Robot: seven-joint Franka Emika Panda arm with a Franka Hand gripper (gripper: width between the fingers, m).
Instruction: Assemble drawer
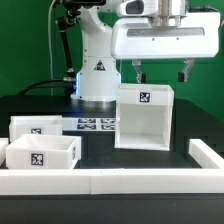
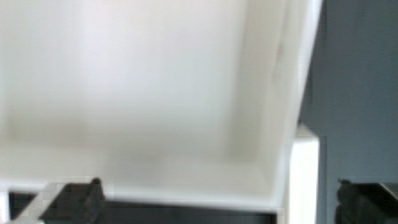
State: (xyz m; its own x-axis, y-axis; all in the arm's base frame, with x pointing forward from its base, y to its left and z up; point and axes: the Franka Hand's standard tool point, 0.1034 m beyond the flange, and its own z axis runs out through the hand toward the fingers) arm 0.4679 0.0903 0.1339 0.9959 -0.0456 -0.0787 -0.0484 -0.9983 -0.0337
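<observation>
The drawer's tall white housing (image 1: 143,120) stands open-faced on the dark table, with a tag on its top edge. My gripper (image 1: 160,76) hangs just above it, open and empty. Its fingers straddle the housing's side wall on the exterior view's right. In the wrist view the housing (image 2: 143,90) fills the frame, with that wall (image 2: 302,150) between my gripper's (image 2: 217,203) dark fingertips (image 2: 71,202). Two smaller open-topped trays lie at the exterior view's left, one farther back (image 1: 38,125) and one nearer (image 1: 40,153), both tagged.
A long low white border rail (image 1: 120,181) runs along the front and turns up at the exterior view's right (image 1: 208,153). The marker board (image 1: 95,124) lies flat behind the trays. The robot's base (image 1: 97,70) stands behind it.
</observation>
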